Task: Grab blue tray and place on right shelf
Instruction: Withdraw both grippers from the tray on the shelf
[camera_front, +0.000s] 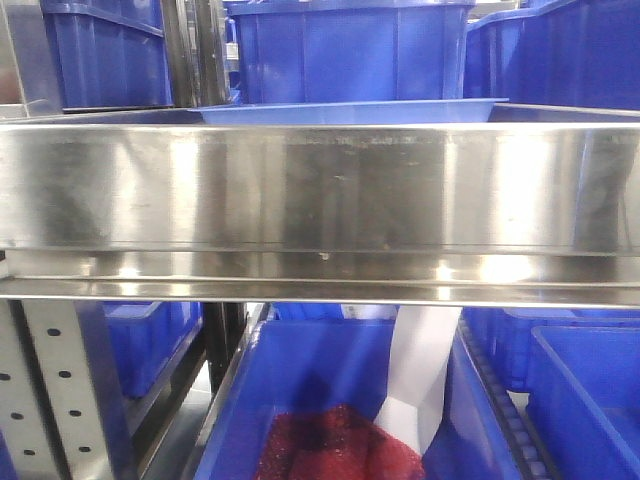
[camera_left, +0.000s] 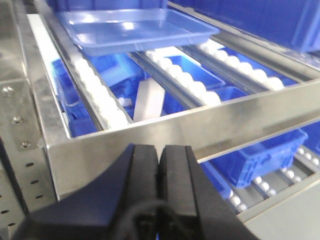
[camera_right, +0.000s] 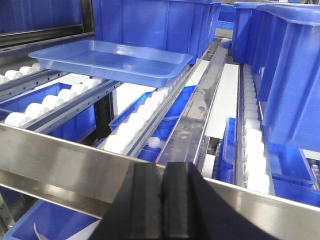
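Observation:
The light blue tray (camera_left: 135, 27) rests on white roller tracks of the stainless-steel shelf (camera_front: 320, 190), set back from its broad front lip. It also shows in the right wrist view (camera_right: 112, 60) and as a thin blue edge above the lip in the front view (camera_front: 350, 112). My left gripper (camera_left: 160, 150) is shut and empty, in front of the lip (camera_left: 200, 127), short of the tray. My right gripper (camera_right: 163, 170) is shut and empty, also just before the lip (camera_right: 75, 160). Neither touches the tray.
Deep dark blue bins stand behind the tray (camera_right: 155, 22) and on the right lane (camera_right: 292, 70). White rollers (camera_right: 135, 125) and steel rails (camera_right: 195, 110) run front to back. Lower bins (camera_front: 330, 400) hold red material and a white sheet. A perforated upright (camera_front: 60, 390) stands at the lower left.

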